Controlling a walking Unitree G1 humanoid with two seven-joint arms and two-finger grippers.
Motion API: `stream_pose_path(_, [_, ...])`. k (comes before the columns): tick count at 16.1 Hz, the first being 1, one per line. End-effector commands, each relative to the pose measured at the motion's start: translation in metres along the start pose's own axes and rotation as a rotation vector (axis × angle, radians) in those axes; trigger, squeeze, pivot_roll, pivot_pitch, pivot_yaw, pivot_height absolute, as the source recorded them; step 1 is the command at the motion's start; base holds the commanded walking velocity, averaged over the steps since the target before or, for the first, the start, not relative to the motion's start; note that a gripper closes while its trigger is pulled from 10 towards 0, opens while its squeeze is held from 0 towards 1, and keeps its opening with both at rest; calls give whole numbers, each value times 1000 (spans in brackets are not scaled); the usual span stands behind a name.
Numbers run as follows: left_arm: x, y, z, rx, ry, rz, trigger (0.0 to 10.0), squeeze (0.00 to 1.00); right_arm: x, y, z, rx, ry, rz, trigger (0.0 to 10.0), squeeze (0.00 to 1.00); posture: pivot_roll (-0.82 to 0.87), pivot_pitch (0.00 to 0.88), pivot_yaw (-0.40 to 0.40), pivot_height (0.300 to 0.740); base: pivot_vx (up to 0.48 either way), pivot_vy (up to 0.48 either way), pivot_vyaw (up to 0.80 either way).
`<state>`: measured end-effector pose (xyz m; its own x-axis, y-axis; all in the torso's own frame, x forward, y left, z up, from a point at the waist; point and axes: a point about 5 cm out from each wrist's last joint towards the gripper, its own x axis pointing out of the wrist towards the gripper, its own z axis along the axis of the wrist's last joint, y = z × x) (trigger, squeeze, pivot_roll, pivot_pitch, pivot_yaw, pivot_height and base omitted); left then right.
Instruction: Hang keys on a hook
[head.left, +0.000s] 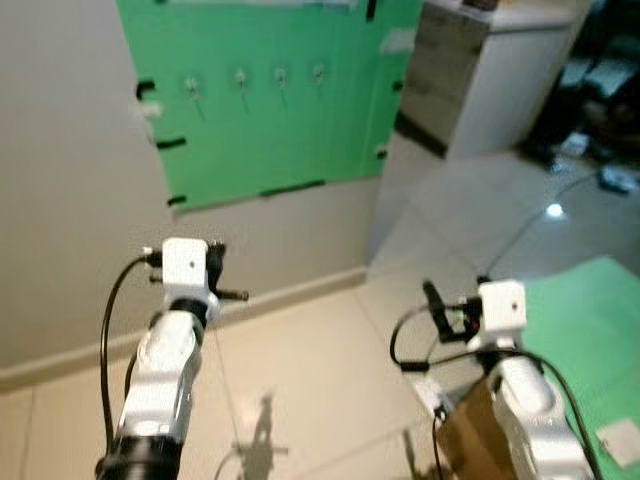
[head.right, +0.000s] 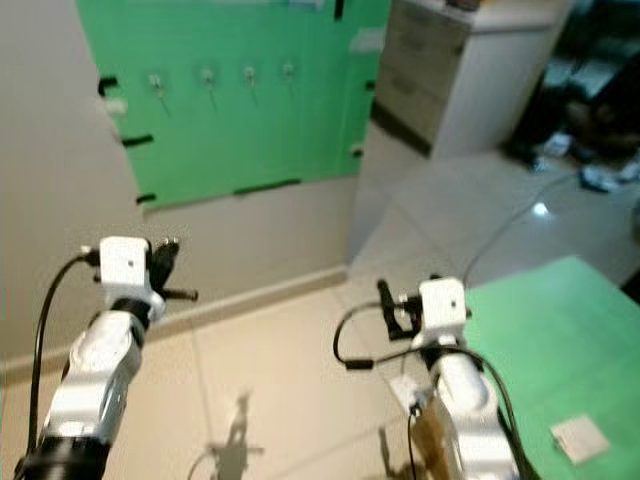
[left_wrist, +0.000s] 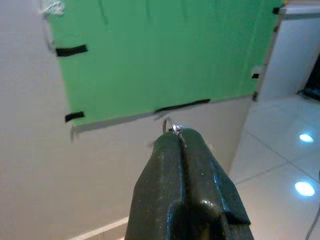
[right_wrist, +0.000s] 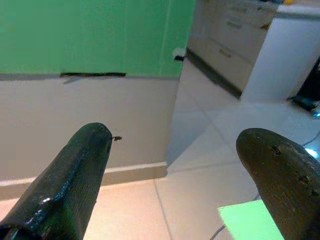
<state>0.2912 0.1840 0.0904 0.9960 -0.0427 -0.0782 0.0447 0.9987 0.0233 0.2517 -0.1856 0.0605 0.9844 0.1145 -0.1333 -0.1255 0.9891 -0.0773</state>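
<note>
Left end effector (left_wrist: 180, 137), clamped on a key ring (left_wrist: 169, 125), points toward four wall hooks (head.left: 240, 80) up ahead on the green panel (head.left: 300, 110); right end effector (right_wrist: 175, 150) gapes empty, farther off.

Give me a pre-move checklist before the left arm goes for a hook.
1. Key ring held: ok. The left tool is shut, with a thin key ring poking out at its tip.
2. Keys themselves: cannot tell; they are hidden by the fingers.
3. Hooks located: ok. Four hooks sit in a row high on the green board.
4. Hooks free: ok. Nothing hangs on any of them.
5. Left tool up at hook level: not ok. It sits low before the bare wall, below the board.
6. Right tool out of the way: ok. The right tool is open, off to the right.
</note>
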Motion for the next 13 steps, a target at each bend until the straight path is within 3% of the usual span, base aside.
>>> stream_pose_path(1, [4,1,6,-18,-3,24,10000,0,7,6,10,-6,-43,10,10000,1000,11,0,-16,740,480,0,0])
stream_pose_path(4, [6,-10,6,-46,-2,11,10000,0,9,12,16,3,-78,16,10000,1000,4,0,-8,740,480,0,0])
stream_pose_path(8, [12,-23,12,-19,-19,-44,10000,0,10,16,19,-2,-98,25,10000,1000,-2,0,-5,740,480,0,591])
stream_pose_path(13, [16,-27,19,-26,-38,-45,10000,0,14,18,23,-10,-106,18,10000,1000,-2,0,-1,740,480,0,588])
